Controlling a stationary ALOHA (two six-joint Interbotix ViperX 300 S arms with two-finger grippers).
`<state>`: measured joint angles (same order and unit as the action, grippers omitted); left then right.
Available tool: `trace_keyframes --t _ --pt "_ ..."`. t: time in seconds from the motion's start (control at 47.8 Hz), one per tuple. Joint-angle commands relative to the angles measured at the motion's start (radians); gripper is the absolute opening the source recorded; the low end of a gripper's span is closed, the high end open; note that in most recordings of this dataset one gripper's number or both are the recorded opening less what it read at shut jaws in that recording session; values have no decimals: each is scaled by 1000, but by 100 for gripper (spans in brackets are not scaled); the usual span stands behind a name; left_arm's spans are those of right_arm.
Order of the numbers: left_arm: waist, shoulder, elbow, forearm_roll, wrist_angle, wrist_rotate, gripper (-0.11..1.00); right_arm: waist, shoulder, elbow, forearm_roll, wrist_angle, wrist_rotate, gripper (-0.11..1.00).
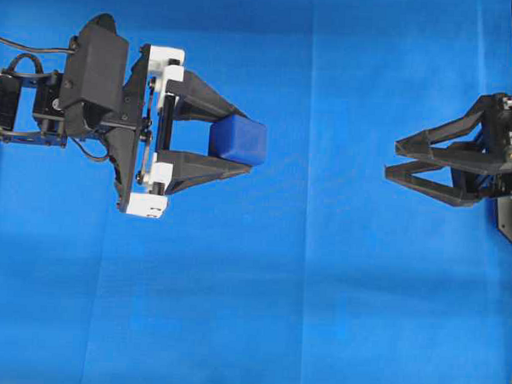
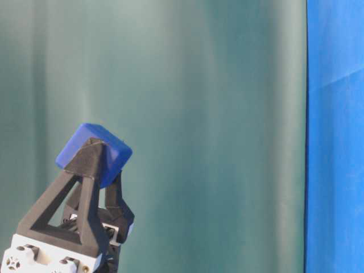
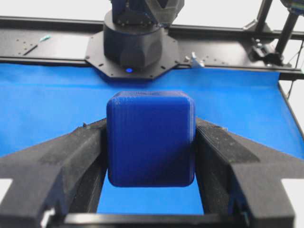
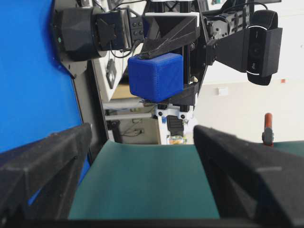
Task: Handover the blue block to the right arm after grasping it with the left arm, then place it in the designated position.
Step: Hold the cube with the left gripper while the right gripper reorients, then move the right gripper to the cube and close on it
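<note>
While your white-bracketed left gripper [image 1: 227,141] clamps the small dark-blue rounded cube [image 1: 239,140] at its fingertips, raised off the bright blue cloth [image 1: 251,311], the all-black right gripper [image 1: 392,160] faces it, well apart. Its jaws stand wide and empty, so you must close that gap along the line between them.

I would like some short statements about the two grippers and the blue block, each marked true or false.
1. The left gripper holds the blue block between its fingers. True.
2. The blue block lies on the blue cloth. False: the table-level view shows it lifted in the air.
3. The right gripper is open and empty. True.
4. The right gripper already touches the block. False: a wide stretch of cloth separates them.
5. Both grippers have white brackets. False: only the left one does.
</note>
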<state>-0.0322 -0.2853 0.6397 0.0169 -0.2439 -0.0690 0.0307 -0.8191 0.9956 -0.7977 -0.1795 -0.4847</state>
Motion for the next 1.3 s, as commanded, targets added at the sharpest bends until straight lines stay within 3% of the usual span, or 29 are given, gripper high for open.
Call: trace_keyframes --t 0.0,0.481,1.275 --pt "3 -18 -11 0 -9 -2 46 2 3 -29 -2 -5 3 94" --pt "2 -18 -12 0 -9 -2 46 0 67 -69 -2 -9 3 94" --pt "3 -18 -11 0 -6 -3 46 -48 534 -433 -34 -66 0 94"
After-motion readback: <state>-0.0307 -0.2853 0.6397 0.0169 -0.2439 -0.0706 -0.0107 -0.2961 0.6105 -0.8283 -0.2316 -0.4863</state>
